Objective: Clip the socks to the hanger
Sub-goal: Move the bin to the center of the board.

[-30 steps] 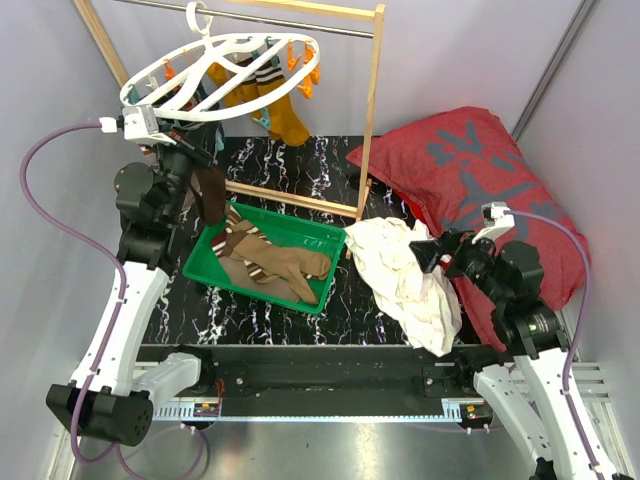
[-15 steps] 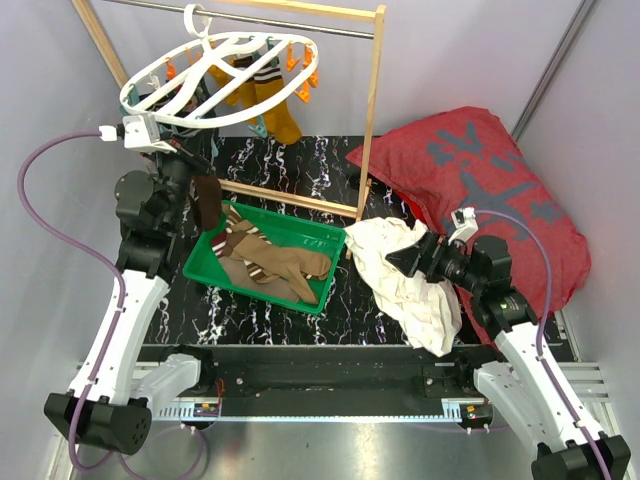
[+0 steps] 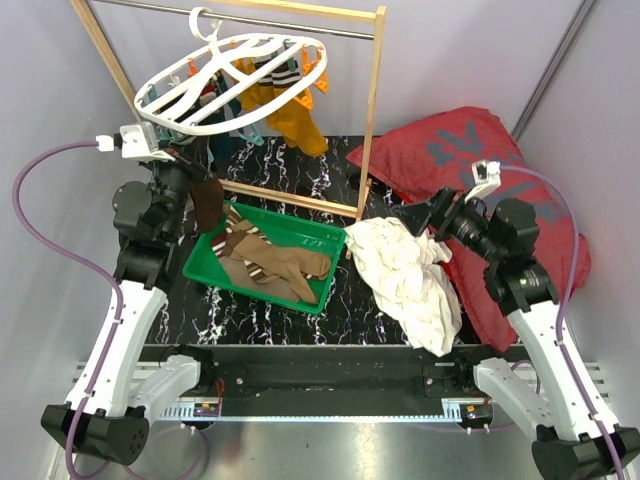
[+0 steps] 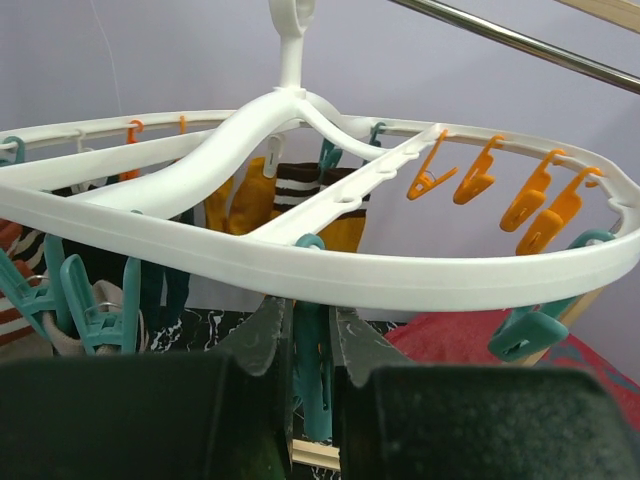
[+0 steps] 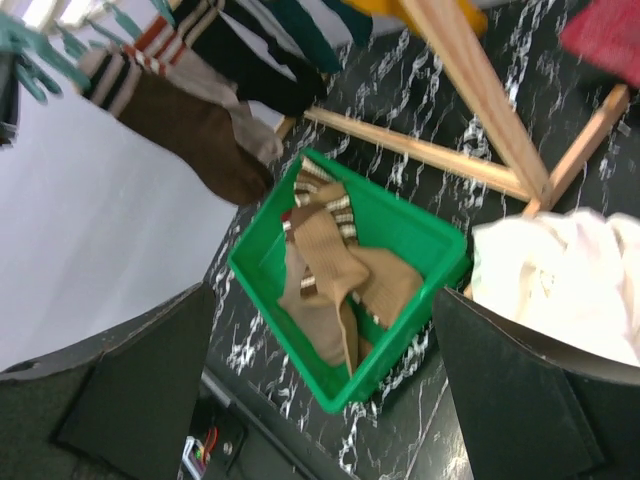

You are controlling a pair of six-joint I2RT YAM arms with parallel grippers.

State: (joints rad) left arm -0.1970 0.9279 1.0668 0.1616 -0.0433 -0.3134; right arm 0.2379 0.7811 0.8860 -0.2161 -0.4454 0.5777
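Bright even light casts soft shadows; the right wrist view is blurred (right tool (image 5: 320, 310) especially).

Tan striped socks (image 5: 335, 275) lie heaped in a green tray (image 5: 395, 205) on the marbled table (image 5: 390, 90), beside a white cloth (image 5: 560, 280), with a brown sock (image 5: 195, 135) hanging nearby.

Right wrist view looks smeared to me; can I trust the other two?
Right wrist: soft throughout, though green bin and socks are readable. Left wrist: hanger crisp; left claw, closed on a teal clip, dark and defocused at bottom. Top external: sharp, evenly lit, no glare.
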